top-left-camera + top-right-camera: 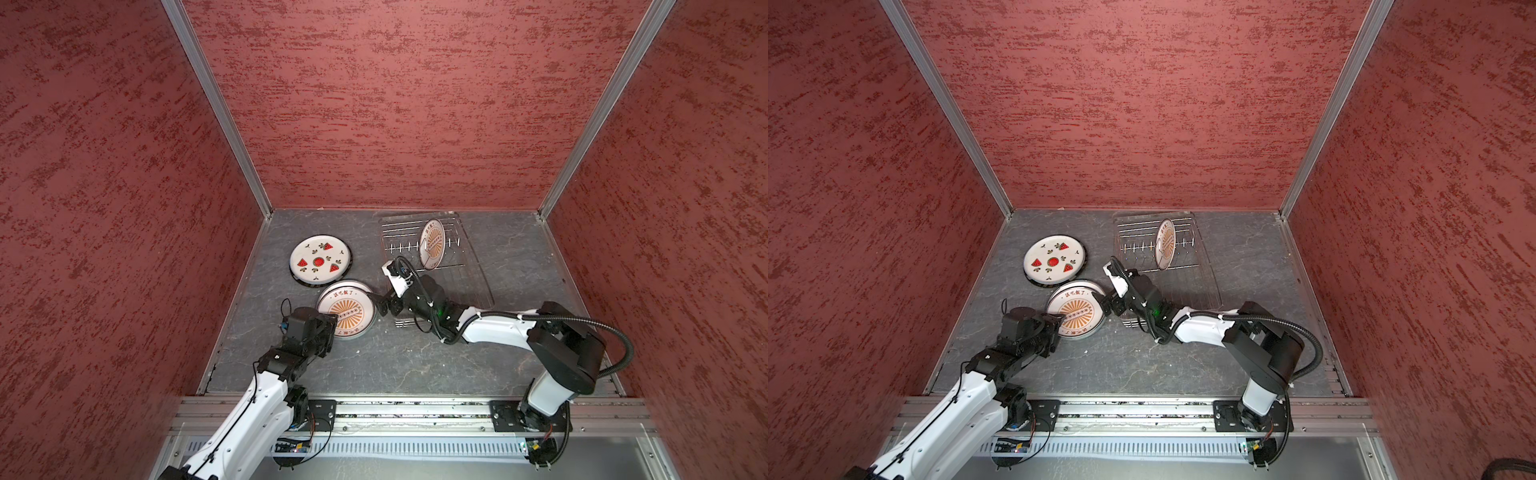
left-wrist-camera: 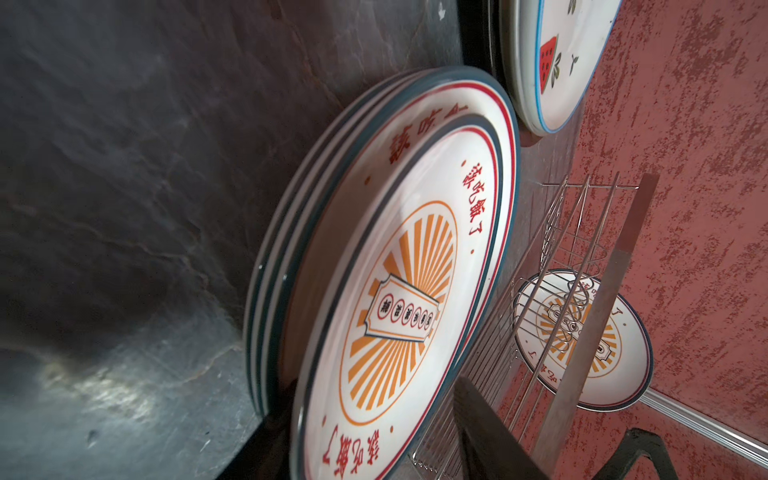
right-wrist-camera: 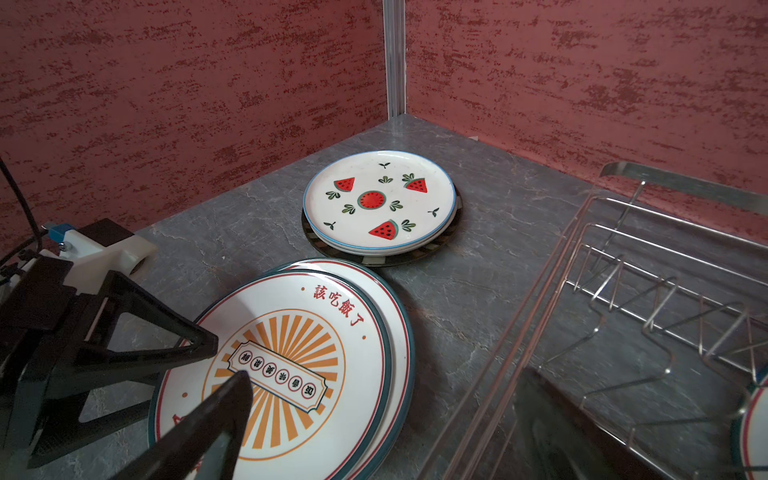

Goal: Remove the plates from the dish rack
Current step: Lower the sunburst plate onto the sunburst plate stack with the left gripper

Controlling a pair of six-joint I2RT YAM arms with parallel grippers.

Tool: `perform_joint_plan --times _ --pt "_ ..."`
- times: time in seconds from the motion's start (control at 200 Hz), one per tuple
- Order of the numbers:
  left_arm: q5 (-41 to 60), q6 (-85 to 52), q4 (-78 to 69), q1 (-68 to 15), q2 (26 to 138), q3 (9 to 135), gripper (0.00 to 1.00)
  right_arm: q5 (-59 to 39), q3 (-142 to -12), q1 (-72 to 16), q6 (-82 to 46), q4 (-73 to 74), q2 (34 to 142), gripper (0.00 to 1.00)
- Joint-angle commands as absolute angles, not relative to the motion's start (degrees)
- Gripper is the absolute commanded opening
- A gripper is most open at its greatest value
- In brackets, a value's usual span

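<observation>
The dish rack (image 1: pixel 399 232) (image 1: pixel 1133 232) stands at the back right, holding one sunburst plate (image 1: pixel 432 243) (image 1: pixel 1165 243) upright between its prongs. Left of it, a stack of sunburst plates (image 1: pixel 347 309) (image 1: pixel 1075 309) lies flat on the table. A watermelon plate (image 1: pixel 320 259) (image 1: pixel 1054 261) tops a second stack behind. My left gripper (image 1: pixel 332 322) (image 2: pixel 365 403) is open, its fingers apart above and below the top sunburst plate's (image 2: pixel 395 291) near rim. My right gripper (image 1: pixel 380 303) (image 3: pixel 382 376) stands wide open at the stack's right edge, one finger (image 3: pixel 224 399) over the top plate (image 3: pixel 291 353).
A dark-rimmed plate (image 3: pixel 415 253) lies under the watermelon stack. Red walls close in the back and both sides, with metal corner posts (image 1: pixel 232 124). The rack's wire rim (image 3: pixel 623 257) runs close beside my right gripper. The arms' base rail (image 1: pixel 395 411) crosses the front.
</observation>
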State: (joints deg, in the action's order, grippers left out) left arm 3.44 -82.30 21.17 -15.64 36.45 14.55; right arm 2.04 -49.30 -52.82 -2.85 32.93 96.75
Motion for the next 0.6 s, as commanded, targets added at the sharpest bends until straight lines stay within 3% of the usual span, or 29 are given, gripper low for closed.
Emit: perform_joint_plan --times 0.0,0.591 --pt "1.13 -82.54 22.64 -15.38 36.30 15.81 0.57 3.09 -48.89 -53.26 -1.46 32.88 95.45 0.99" --pt "-5.23 -82.88 24.17 -18.22 37.73 17.52 0.58 3.08 -48.55 -53.26 -1.51 33.33 95.81 0.99"
